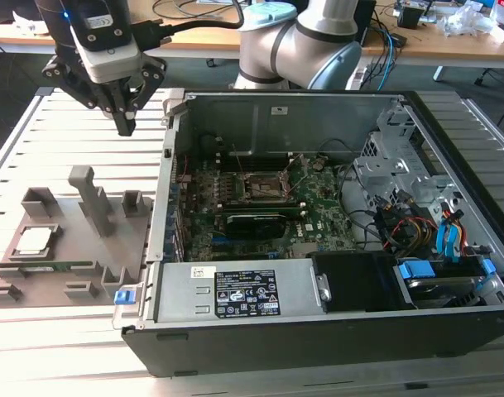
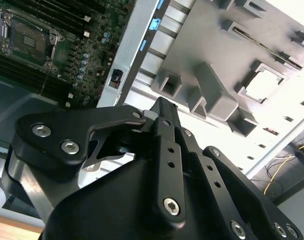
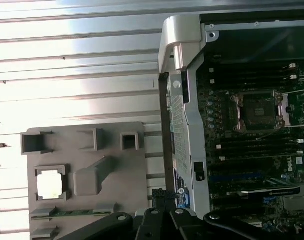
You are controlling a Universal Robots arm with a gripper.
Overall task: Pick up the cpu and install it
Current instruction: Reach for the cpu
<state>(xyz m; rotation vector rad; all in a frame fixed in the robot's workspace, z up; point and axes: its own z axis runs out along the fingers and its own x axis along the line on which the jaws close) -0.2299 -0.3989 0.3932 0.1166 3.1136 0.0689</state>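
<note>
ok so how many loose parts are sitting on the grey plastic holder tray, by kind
silvery-grey square metal cpu: 1
long thin green memory stick: 1
total on the grey plastic holder tray: 2

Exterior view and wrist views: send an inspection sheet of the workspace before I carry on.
Surface: slatted metal table carrying a grey tray and an open computer case.
Job's things: cpu lies in a tray pocket; socket looks empty.
Clutter: memory stick in the tray beside the cpu.
Grippers: gripper above the table near the case's corner, fingers shut, holding nothing.
Cables: coloured wires inside the case.
Surroundings: wooden desk behind.
</note>
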